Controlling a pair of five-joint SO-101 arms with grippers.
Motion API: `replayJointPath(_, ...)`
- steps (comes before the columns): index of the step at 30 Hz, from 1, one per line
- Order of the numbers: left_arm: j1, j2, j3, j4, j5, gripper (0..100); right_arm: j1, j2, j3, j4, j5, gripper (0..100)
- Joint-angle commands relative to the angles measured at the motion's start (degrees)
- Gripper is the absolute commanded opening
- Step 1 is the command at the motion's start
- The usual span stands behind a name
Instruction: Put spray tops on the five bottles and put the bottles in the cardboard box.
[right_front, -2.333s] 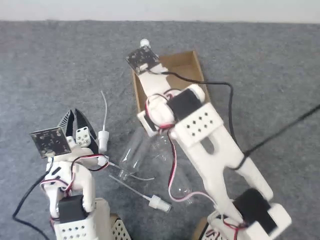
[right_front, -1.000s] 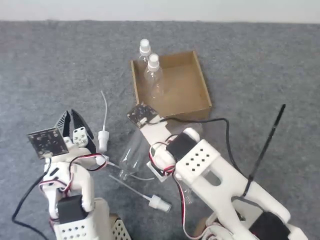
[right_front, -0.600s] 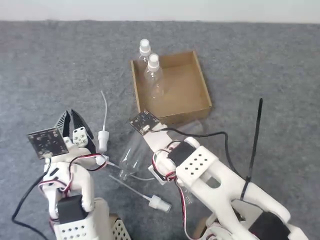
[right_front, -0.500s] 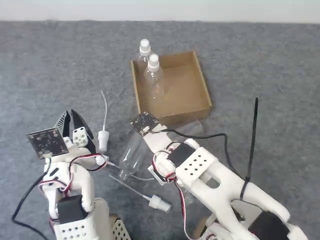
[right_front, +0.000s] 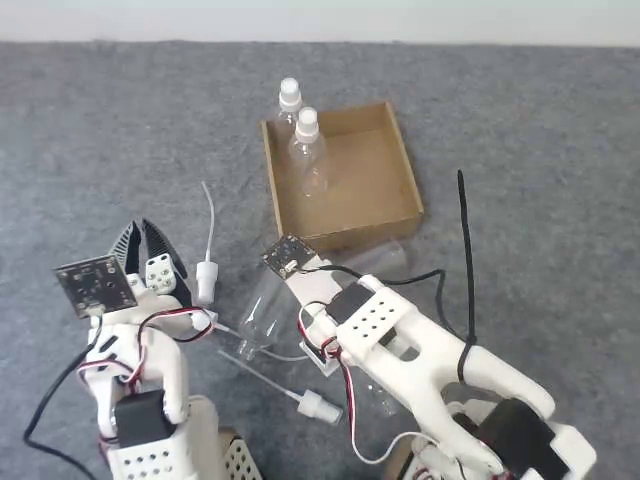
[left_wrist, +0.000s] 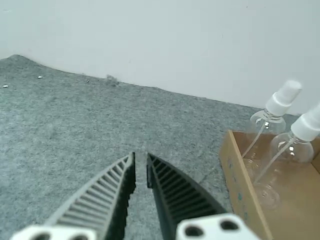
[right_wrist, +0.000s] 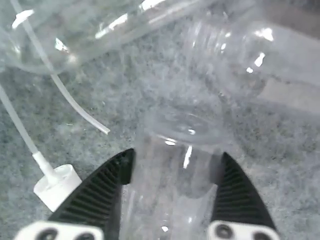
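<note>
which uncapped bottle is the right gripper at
The bottle lying between the right gripper's jaws, mouth pointing back toward the wrist; the other two uncapped bottles lie beyond the jaw tips.

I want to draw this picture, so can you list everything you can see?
Cardboard box: one, brown, on the carpet beyond the arms.
Bottles with spray tops: two, clear with white tops, upright at the box's far left corner.
Bottles without tops: three, clear, lying between the arms and the box.
Loose spray tops: three, white, on the carpet by the lying bottles.
Carpet: one, grey.
Left gripper: black fingers, shut, empty.
Right gripper: black fingers, open astride one lying bottle.
</note>
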Motion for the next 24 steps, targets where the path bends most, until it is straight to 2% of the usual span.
replayJointPath(1, -0.4, -0.4, -0.7, -2.0, 0.3, 4, -0.1, -0.6, -0.7, -0.8, -0.4, 5.1)
replayJointPath(8, -0.4, -0.4, -0.7, -2.0, 0.3, 4, 0.0, -3.0, -0.7, 0.0, -0.5, 0.6)
replayJointPath(20, -0.4, -0.4, -0.7, -2.0, 0.3, 4, 7.9, -25.5, -0.7, 8.5, -1.1, 0.6)
replayJointPath(24, -0.4, -0.4, -0.7, -2.0, 0.3, 4, 10.2, -29.0, -0.4, 9.4, -8.5, 0.6)
